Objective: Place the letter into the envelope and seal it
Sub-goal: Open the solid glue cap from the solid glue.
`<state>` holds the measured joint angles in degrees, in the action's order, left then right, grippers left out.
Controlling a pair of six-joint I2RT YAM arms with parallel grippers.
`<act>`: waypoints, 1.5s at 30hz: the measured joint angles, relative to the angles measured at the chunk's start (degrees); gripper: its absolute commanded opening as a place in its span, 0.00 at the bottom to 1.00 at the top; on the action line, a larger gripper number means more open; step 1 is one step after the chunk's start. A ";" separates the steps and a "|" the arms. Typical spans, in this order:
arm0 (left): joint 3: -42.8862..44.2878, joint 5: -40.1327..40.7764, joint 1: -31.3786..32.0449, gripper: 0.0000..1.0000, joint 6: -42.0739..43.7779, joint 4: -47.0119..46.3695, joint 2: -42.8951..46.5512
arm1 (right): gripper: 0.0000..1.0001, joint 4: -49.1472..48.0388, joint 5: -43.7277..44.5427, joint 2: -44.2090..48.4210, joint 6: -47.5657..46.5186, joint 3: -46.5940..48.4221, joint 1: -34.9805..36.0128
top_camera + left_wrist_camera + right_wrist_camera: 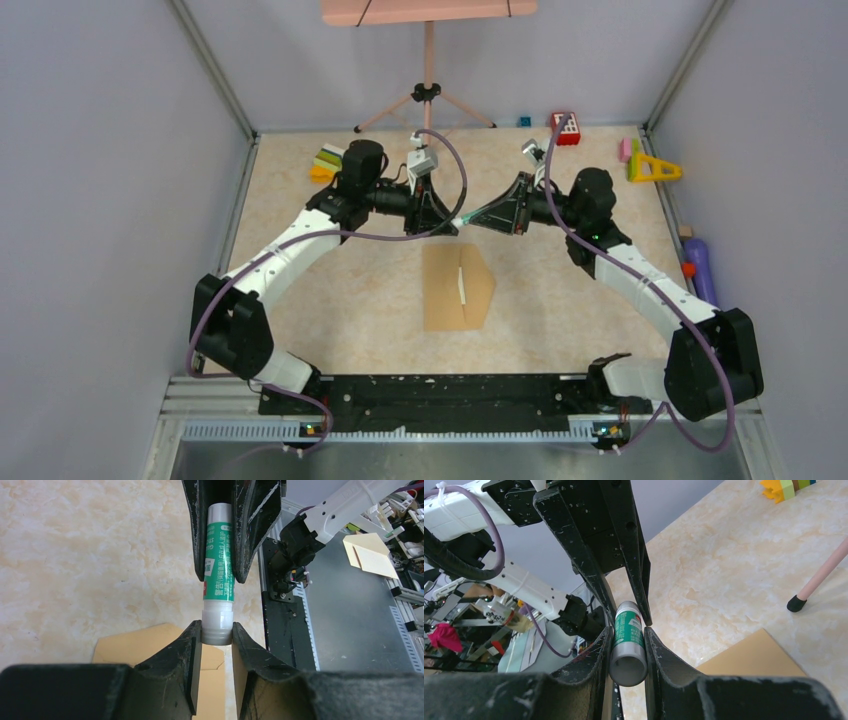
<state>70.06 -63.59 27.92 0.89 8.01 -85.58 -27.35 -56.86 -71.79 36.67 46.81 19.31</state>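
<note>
The envelope lies flat on the beige marbled table, about in the middle, a little nearer than the two claws. It is plain brown kraft paper. Its triangular flap is folded open and points to the right. A narrow pale strip runs along the line where the flap meets the body. Whether that strip is an edge of the letter I cannot tell, nor can I see what the envelope holds.

Above the table, just beyond the envelope's far edge, the two claws meet tip to tip around a glue stick with a green label. The left gripper is clamped on the stick's translucent cap end, its black fingers pressing both sides. The right gripper is closed on the green body and grey butt of the same stick. The stick hangs in the air between them, clear of the paper.
</note>
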 measured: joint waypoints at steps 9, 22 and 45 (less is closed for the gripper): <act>-0.02 0.20 0.00 0.71 -2.36 -0.42 0.00 | 0.00 -0.74 0.04 -0.02 0.02 0.00 0.02; -3.15 -0.22 -2.19 0.88 -9.01 -6.60 1.64 | 0.00 -2.93 0.11 -0.70 2.80 -0.02 0.00; -16.20 1.55 -4.39 0.86 -42.42 -45.27 1.95 | 0.00 -18.53 6.64 -4.57 20.57 -6.54 -0.17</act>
<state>53.87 -62.04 23.53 -41.54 -37.26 -83.64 -45.89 -50.22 -76.36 57.23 40.27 19.14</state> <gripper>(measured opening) 0.883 0.223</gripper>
